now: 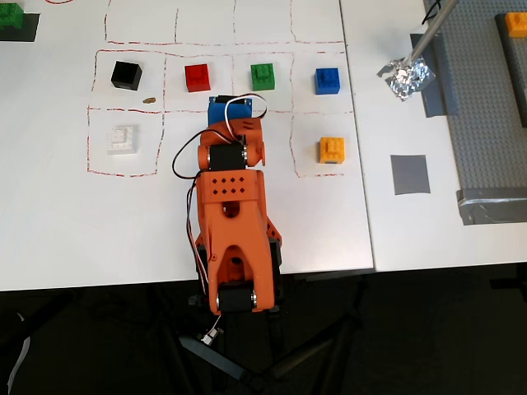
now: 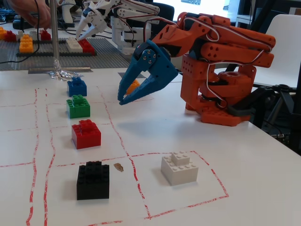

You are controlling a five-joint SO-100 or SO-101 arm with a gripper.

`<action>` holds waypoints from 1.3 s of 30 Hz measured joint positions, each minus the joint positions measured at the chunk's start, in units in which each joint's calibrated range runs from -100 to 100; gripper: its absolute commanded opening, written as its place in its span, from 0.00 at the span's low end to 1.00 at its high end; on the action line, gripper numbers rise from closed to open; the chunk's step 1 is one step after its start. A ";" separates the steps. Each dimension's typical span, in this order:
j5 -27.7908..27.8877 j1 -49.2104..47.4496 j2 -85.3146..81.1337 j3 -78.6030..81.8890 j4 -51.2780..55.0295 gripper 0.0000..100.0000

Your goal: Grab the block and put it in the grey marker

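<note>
Table: I see a white table (image 1: 66, 230) with red dashed grid lines; studded grey baseplate (image 1: 486, 107) at the overhead view's right.
Block: small green studded cube (image 1: 263, 76) in its cell, between red cube (image 1: 198, 77) and blue cube (image 1: 328, 80).
Marker: flat grey square patch (image 1: 409, 174), bare, well apart from the green cube.
Gripper: blue gripper (image 2: 122, 100) hangs above the table, jaws shut, empty.
Around: black cube (image 2: 93, 180), white brick (image 2: 179, 168), orange cube (image 1: 332, 150), crumpled foil (image 1: 406, 77).

Orange printed arm (image 2: 221, 61), blue pointed fingers (image 2: 141, 89), black-and-white cables, black servos.
</note>
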 measured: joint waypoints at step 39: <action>5.71 0.00 4.47 -1.08 0.00 0.00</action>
